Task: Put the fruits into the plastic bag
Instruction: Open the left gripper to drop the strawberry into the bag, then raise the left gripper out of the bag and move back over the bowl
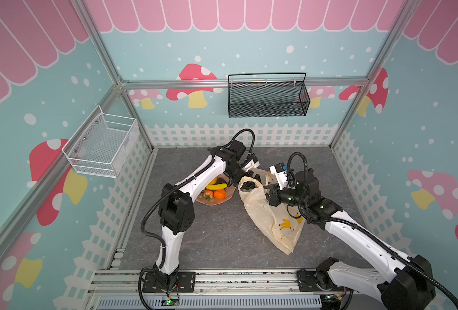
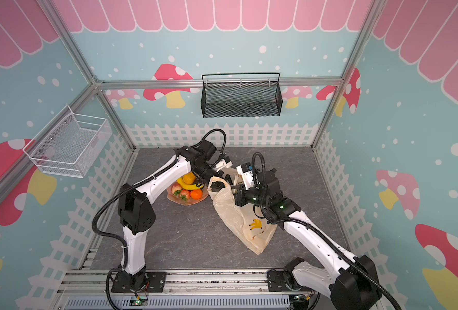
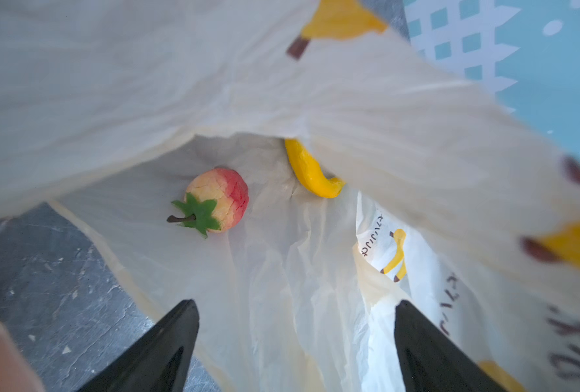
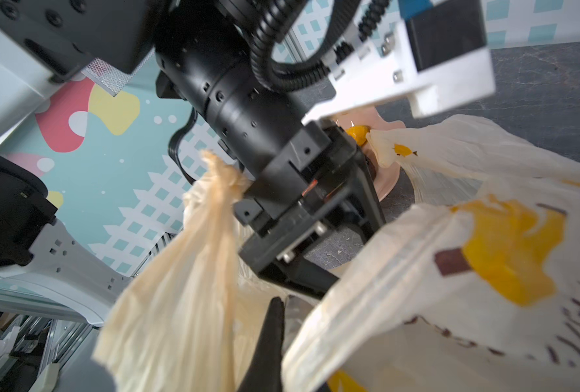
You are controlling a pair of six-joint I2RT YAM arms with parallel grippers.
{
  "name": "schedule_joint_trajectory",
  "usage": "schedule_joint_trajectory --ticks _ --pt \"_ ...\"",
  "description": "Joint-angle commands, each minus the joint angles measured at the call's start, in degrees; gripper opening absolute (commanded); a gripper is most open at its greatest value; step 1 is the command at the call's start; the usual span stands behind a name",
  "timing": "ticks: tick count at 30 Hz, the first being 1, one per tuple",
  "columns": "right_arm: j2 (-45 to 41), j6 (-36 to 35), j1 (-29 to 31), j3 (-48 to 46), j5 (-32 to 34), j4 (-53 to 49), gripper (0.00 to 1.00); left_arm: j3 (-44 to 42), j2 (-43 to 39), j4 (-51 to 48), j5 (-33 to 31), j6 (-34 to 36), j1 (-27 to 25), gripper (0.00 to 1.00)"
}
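While the right claw (image 4: 278,303) pinches the plastic bag (image 1: 270,222) open, the left claw (image 3: 295,302) gapes empty at its mouth; strawberry (image 3: 219,200) and banana (image 3: 310,173) lie inside (more fruits (image 1: 219,193) wait in the dish (image 1: 214,201) alongside).

Both top views look down from high on the near side, sharing the whole tabletop (image 1: 209,241); both wrist cameras sit close to the bag (image 3: 282,288).
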Motion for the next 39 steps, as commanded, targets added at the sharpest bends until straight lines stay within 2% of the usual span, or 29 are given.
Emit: schedule_joint_trajectory --ticks 1,5,12,16,21,28,35,39 --pt "-0.02 -0.19 0.17 1.32 -0.01 0.51 0.0 1.47 -2.79 0.66 2.09 -0.79 1.41 0.9" --pt "-0.16 -0.23 0.19 1.36 0.12 0.26 0.0 0.63 -4.51 0.67 0.39 -2.25 3.32 0.88" --pt "-0.57 -0.45 0.17 1.65 0.47 -0.61 0.0 -2.52 -9.42 2.17 -9.87 -9.12 9.38 0.88" --pt "-0.86 -0.46 0.22 1.62 0.61 -0.7 0.0 -5.72 -11.92 2.18 -15.53 -9.02 11.69 0.88" --pt "-0.77 -0.54 0.19 1.7 0.7 -0.88 0.0 -9.09 -13.72 1.92 -19.52 -7.3 12.8 0.88" --pt "-0.77 -0.54 0.22 1.65 0.69 -1.14 0.0 -10.46 -13.42 1.43 -21.47 -7.07 13.24 0.88" --pt "-1.19 -0.45 0.2 1.37 1.05 -1.32 0.0 -12.3 -12.28 2.98 -19.49 -13.68 12.77 0.85" --pt "-1.05 -0.61 0.22 1.43 0.91 -1.3 0.0 -12.61 -11.5 2.88 -21.74 -10.24 11.02 0.84"
